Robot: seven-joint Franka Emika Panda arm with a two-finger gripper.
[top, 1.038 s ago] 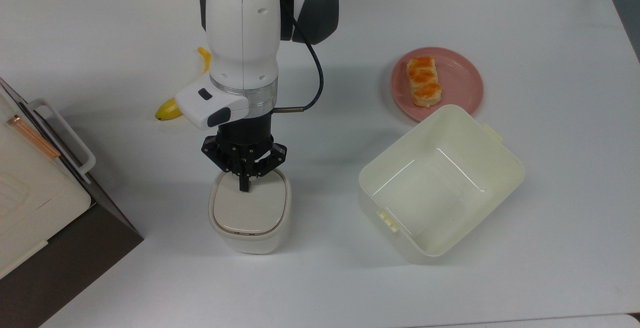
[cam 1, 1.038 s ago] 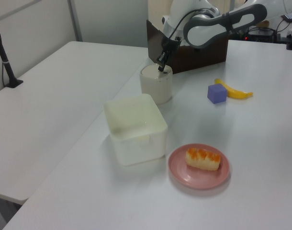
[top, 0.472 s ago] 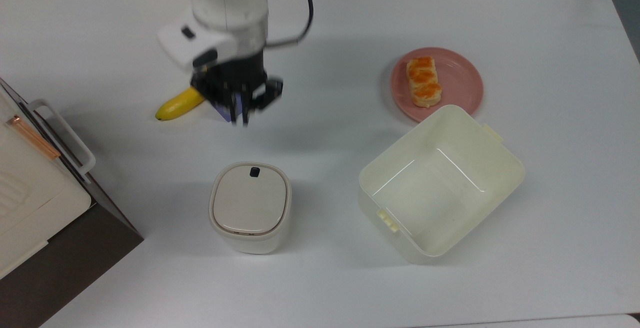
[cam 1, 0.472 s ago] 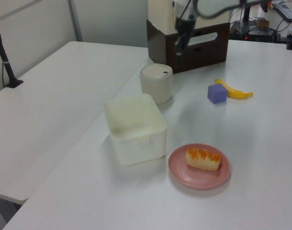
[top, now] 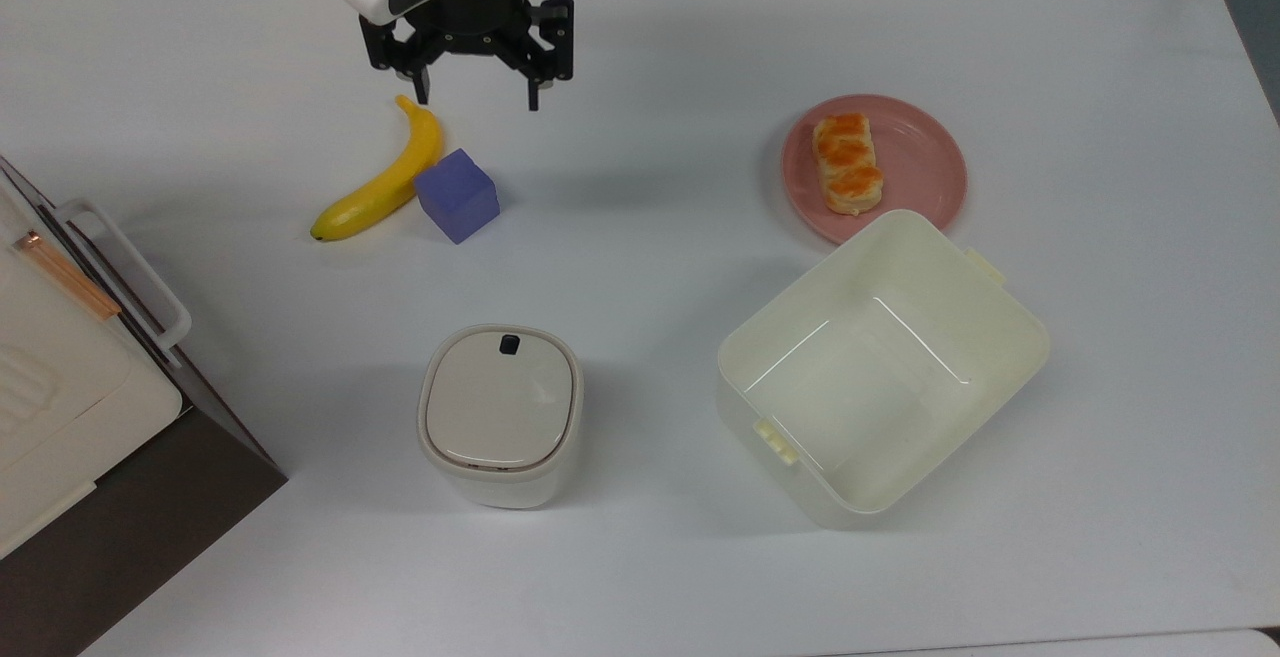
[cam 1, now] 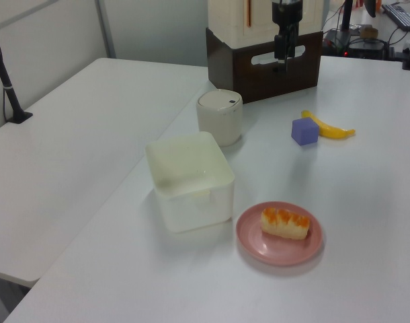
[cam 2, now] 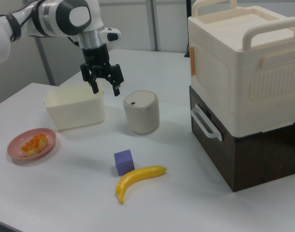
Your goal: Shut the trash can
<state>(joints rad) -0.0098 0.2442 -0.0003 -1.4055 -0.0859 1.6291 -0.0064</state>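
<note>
Above table (top: 700, 57), raised arm (cam 2: 65, 17) points spread jaws down.

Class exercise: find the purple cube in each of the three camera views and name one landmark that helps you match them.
Top view: purple cube upper left of centre, beside the banana.
Left view: cube right of centre, banana to its right.
Right view: cube low centre, banana just below.
Shared landmark: the banana, always next to the cube.

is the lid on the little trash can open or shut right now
Shut. The trash can lid lies flat and flush inside the rim, black button on top. The gripper is away, jaws open.
</note>
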